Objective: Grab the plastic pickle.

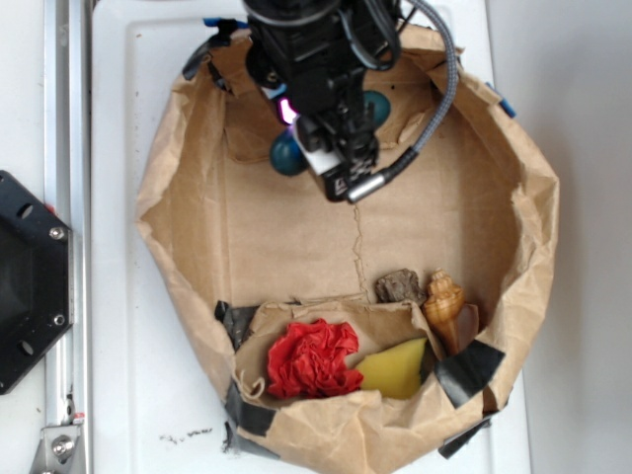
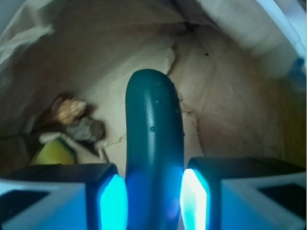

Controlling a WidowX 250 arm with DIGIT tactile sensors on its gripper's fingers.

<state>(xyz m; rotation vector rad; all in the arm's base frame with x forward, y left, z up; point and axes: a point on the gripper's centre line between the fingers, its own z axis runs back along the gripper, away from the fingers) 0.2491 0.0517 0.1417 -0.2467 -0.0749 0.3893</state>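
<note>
- In the wrist view the gripper (image 2: pixel 153 194) has its two fingers against the sides of the plastic pickle (image 2: pixel 153 143); they appear clamped on it, the glowing pads (image 2: pixel 115 199) touching either flank.
- To do this step well, I judge the squeeze should stay firm and centred: the pickle is glossy and rounded, so it could slide or pivot out.
- The pickle runs forward from between the fingers, its rounded tip pointing away.
- Beyond, on the floor of the paper bag (image 1: pixel 178 158), lie the grey-brown rock (image 2: pixel 86 128) and tan seashell (image 2: pixel 69 109).
- From outside, only teal ends (image 1: pixel 287 153) show beside the arm.
</note>
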